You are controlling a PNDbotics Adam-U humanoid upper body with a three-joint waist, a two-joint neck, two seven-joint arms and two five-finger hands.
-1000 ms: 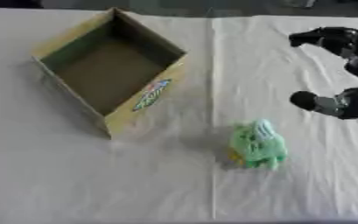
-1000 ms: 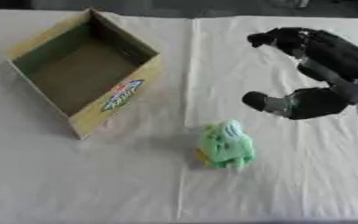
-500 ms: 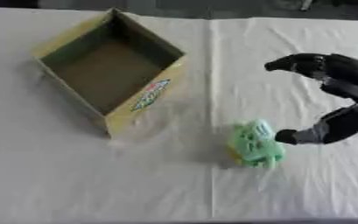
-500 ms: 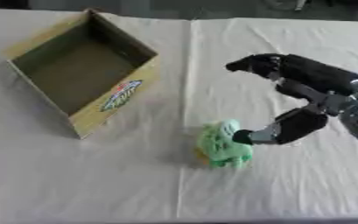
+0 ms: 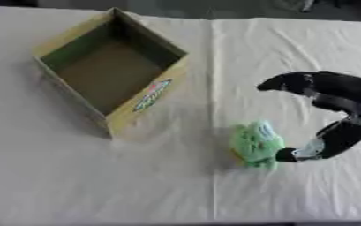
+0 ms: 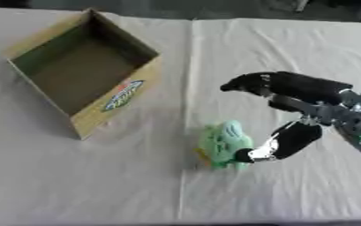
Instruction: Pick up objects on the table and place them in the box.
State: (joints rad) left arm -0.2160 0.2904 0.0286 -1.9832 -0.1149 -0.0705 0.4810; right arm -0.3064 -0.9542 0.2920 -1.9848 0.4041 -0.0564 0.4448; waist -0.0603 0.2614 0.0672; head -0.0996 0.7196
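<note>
Right eye view, left to right: the box [image 6: 79, 75] sits open and empty, the green toy [image 6: 223, 145] lies right of it, and my right hand [image 6: 291, 103] is spread open, thumb above it. I should curl fingers over before lifting.

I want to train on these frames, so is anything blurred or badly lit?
Left eye view: soft all over, the green toy lacks detail; even light, box interior dim. Right eye view: right hand edges smeared.
</note>
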